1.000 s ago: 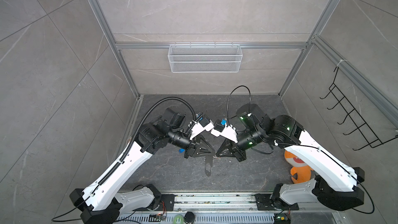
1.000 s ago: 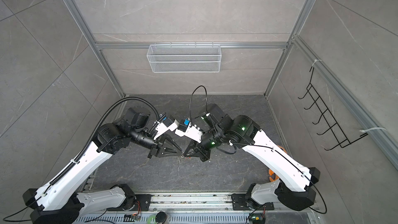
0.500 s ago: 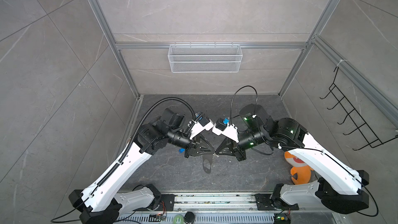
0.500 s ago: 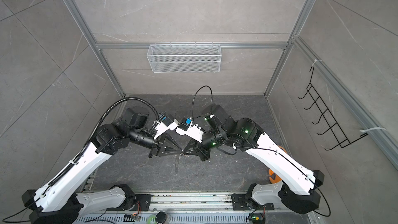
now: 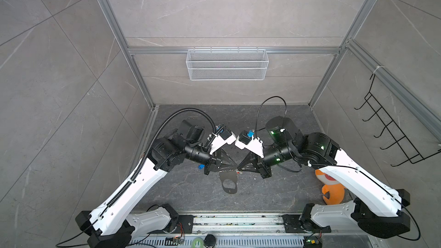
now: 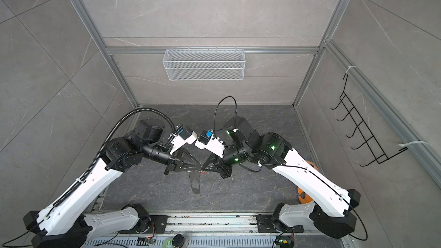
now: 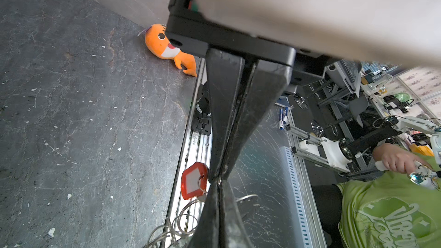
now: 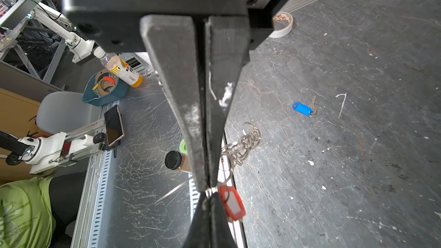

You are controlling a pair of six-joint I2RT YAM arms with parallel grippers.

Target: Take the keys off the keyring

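Up front, on the near side of the keyring [image 5: 229, 182], a black-lidded jar [image 8: 173, 160] stands on the metal rail; the top views reduce it to a dark cap. The keyring hangs where the two pincer tips meet. Both top views show its flat grey tag with the oval cut-out below the tips. Whether the tag's lower end touches the table [image 5: 191, 194] cannot be told, and the left wrist view shows only part of the tag, the right one only its edge.

The wrist views also give the chain of silver rings [image 8: 241, 146] and the red key [image 7: 193, 183], a mere red speck from above. The right pincer [image 8: 208, 188] is fully closed, a ring of the keyring clamped at its very tip, right against the red key. The left pincer [image 7: 218, 179] is closed tight too, tip to tip with the right one. A thin wire crosses its tip, but whether that wire is clamped is too fine to make out.

Beyond the keyring, on the left arm's side, the blue key [image 8: 302, 109] lies flat on the table, well apart from the rings, with the small silver key [image 8: 313, 103] touching it. Only the right wrist view shows them whole.

Off to the right of the keyring, an orange toy [image 7: 164, 44] lies by the wall, half covered by the right arm from above. Farther still, a tape roll [image 8: 281, 26] sits at the wall foot, partly cut off by the pincer body. Farthest back, a wire basket [image 5: 226, 64] hangs on the rear wall.
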